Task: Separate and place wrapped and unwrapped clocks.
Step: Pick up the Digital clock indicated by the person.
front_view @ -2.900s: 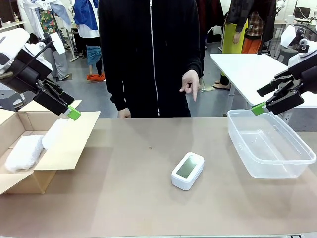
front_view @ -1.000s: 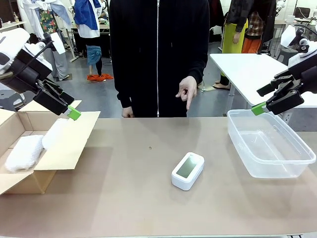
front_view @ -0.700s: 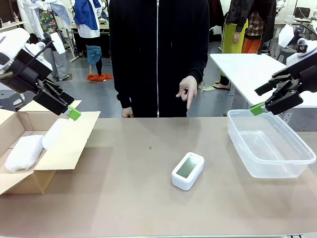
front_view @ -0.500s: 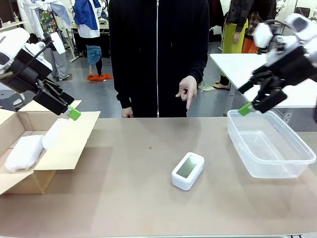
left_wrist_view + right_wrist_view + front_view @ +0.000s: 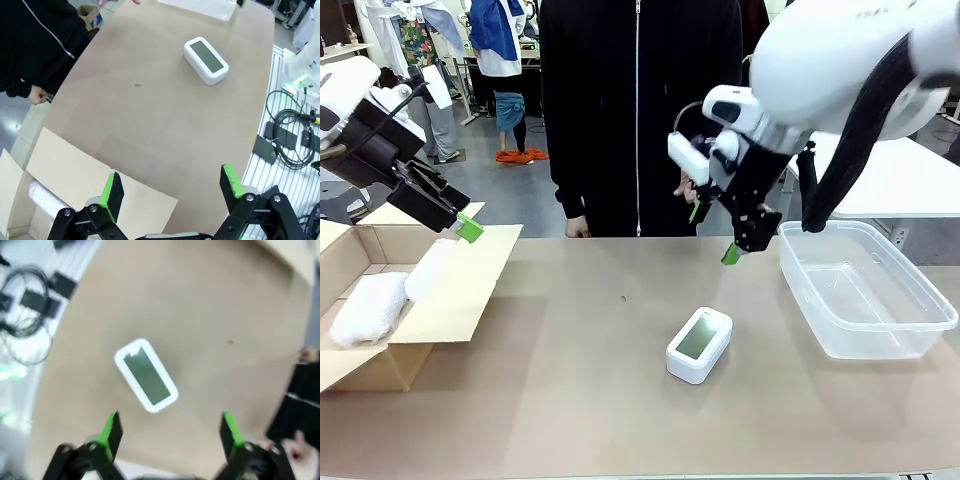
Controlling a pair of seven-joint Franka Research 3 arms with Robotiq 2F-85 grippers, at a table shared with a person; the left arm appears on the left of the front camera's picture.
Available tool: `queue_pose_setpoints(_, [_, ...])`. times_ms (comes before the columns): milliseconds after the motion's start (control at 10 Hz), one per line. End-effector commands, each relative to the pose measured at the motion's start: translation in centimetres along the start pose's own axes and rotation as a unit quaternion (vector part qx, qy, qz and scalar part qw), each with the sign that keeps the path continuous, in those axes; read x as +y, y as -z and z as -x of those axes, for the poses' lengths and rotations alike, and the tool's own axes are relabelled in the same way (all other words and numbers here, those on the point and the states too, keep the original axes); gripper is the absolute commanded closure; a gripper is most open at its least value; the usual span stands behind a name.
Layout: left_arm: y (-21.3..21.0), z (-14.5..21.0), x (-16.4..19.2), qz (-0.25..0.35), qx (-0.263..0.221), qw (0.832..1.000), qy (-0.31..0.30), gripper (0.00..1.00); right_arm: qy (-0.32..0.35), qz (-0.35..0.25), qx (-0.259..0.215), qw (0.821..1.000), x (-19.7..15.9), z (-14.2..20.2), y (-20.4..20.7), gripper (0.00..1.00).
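Clock (image 5: 699, 345) of bare white plastic lies flat near the middle of the brown table (image 5: 570, 400), screen up, a little turned, with free table all around it; the clear tub (image 5: 865, 290) stands well apart to its right, and nothing is in it yet; two bundles in bubble wrap (image 5: 365, 305) lie already in the cardboard box (image 5: 440, 310) at the left side

Right gripper (image 5: 713, 232) hangs above the table just behind the clock, pads wide apart and nothing between them; from its own wrist camera the clock (image 5: 146, 375) sits between and beyond the two green pads (image 5: 111, 430), a bit to the left of the middle; left gripper (image 5: 170, 187) waits over the flap of the box, also spread wide and empty; the person's hand (image 5: 685, 185) stays at the far edge, half hidden behind the arm

To my judgement the clock is light, stiff and hollow, so it will not bend, but the shell looks smooth and the corners are rounded, so it may slip or twist if it is pinched near one end; I would take it across the two long sides, at the middle of the length, with the pads low on the side walls and away from the grey-green screen, which can scratch or crack; a gentle squeeze should be enough; the bundles look soft and springy, more forgiving for a grip
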State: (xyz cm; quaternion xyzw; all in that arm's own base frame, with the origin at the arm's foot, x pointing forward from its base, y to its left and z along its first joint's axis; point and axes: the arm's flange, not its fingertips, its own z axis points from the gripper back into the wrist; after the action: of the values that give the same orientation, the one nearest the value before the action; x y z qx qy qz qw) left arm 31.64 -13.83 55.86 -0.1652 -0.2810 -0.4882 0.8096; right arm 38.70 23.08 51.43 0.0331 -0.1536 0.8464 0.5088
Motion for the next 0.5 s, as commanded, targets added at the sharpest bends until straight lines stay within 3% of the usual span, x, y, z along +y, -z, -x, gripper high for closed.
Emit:
queue_pose_setpoints(0, [-0.2, 0.0, 0.0, 0.003, 0.003, 1.000, 0.002, 0.00, -0.105, 0.049, 0.047, 0.992, 1.2, 1.4, 2.1, 0.00])
queue_pose_setpoints(100, [-0.2, 0.0, 0.0, 0.003, 0.003, 1.000, 0.002, 0.00, -0.121, 0.011, 0.011, 0.992, 1.4, 1.8, 2.5, 0.00])
queue_pose_setpoints(200, [-0.2, 0.0, 0.0, 0.003, 0.003, 1.000, 0.002, 0.00, -0.059, 0.004, 0.028, 0.998, 0.1, 0.2, 1.3, 0.00])
queue_pose_setpoints(400, [-0.2, 0.0, 0.0, 0.003, 0.003, 1.000, 0.002, 0.00, -0.059, 0.004, 0.028, 0.998, 0.1, 0.2, 1.3, 0.00])
